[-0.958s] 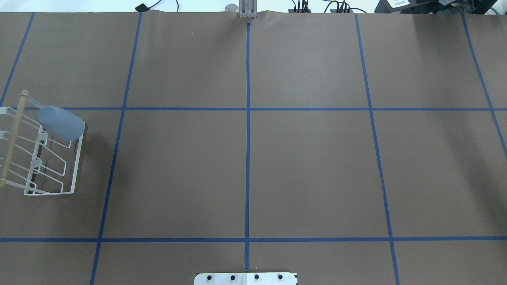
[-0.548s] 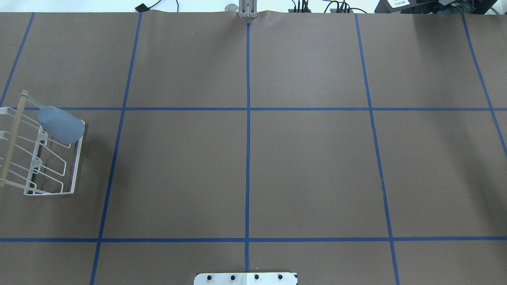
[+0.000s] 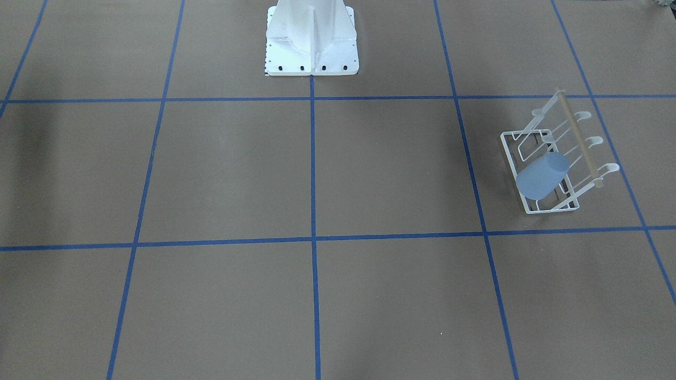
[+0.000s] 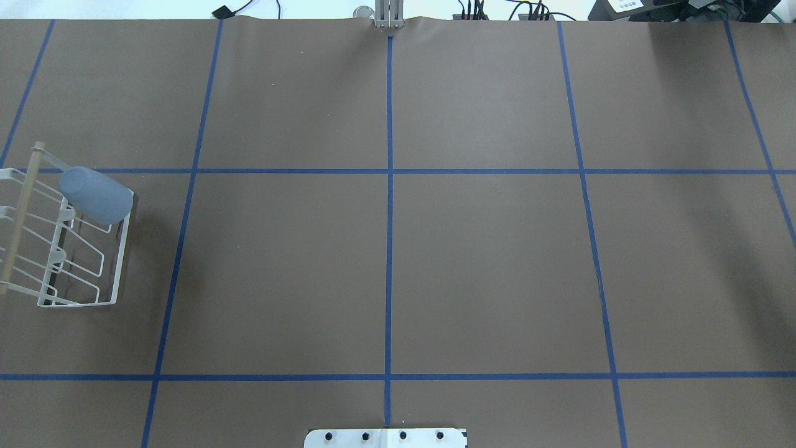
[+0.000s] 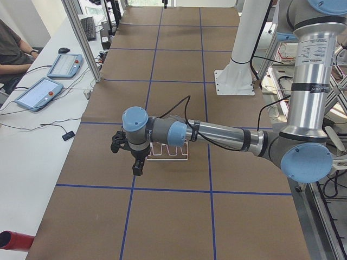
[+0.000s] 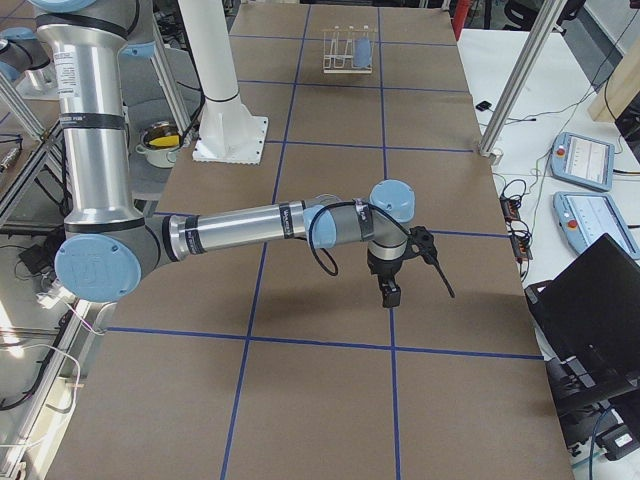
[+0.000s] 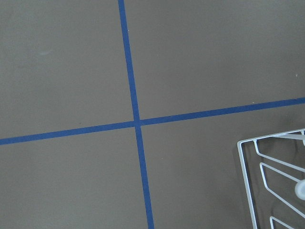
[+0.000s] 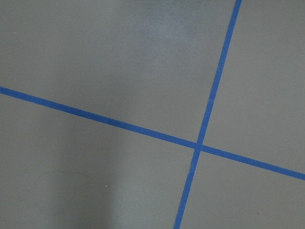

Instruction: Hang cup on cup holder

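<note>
The light blue-grey cup (image 4: pixel 96 195) hangs upside down and tilted on the far wire loop of the white cup holder (image 4: pixel 122 261), at the table's left edge. Both also show in the front-facing view, the cup (image 3: pixel 541 176) on the holder (image 3: pixel 552 209) beside its wooden rod (image 3: pixel 580 138). No gripper touches the cup. My left gripper (image 5: pixel 138 167) hovers over the table just in front of the holder; its wrist view catches a corner of the holder (image 7: pixel 244 176). My right gripper (image 6: pixel 388 292) hovers over bare table far from the holder (image 6: pixel 348 50). I cannot tell whether either is open or shut.
The large white pedestal base (image 3: pixel 310 37) stands at the table's robot-side middle. Blue tape lines divide the brown table cover (image 4: pixel 485 261) into squares. Tablets (image 5: pixel 37 92) and a seated person are on a side bench beyond the table's far edge.
</note>
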Tool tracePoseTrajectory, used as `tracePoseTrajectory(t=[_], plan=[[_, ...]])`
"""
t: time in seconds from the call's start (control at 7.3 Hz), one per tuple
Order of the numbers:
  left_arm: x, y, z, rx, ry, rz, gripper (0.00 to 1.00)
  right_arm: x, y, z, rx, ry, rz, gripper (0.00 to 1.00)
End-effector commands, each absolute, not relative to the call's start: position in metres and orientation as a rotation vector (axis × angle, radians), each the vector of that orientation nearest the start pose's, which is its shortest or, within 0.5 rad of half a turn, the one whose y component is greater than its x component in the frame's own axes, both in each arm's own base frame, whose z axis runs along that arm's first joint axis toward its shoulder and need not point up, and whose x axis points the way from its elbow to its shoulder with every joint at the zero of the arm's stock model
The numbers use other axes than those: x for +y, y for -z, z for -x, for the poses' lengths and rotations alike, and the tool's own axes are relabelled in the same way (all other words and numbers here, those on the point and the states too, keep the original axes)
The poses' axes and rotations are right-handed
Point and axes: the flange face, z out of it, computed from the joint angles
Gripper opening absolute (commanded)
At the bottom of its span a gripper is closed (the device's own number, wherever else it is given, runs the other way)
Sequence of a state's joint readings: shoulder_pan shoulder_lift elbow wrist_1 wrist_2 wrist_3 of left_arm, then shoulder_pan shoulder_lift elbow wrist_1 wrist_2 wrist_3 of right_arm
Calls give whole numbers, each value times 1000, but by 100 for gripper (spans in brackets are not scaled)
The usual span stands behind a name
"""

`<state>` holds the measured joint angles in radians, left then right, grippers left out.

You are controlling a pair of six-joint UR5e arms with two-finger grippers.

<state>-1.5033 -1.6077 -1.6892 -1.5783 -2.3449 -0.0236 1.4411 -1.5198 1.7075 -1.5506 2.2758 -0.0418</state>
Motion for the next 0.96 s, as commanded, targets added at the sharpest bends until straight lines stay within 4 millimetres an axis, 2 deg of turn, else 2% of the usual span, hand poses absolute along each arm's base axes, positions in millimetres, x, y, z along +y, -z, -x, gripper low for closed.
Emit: tracePoseTrajectory(t=[0.0, 0.41, 0.82], plan=[[-515, -582, 29, 779, -101, -115, 98, -525, -564, 1, -727, 235, -170, 100], [-515, -575, 28, 788, -46, -101, 98, -525, -569, 1, -727, 226, -148, 100], [-514, -576, 27, 808, -39, -93, 98, -527, -564, 1, -727, 228, -152, 100]])
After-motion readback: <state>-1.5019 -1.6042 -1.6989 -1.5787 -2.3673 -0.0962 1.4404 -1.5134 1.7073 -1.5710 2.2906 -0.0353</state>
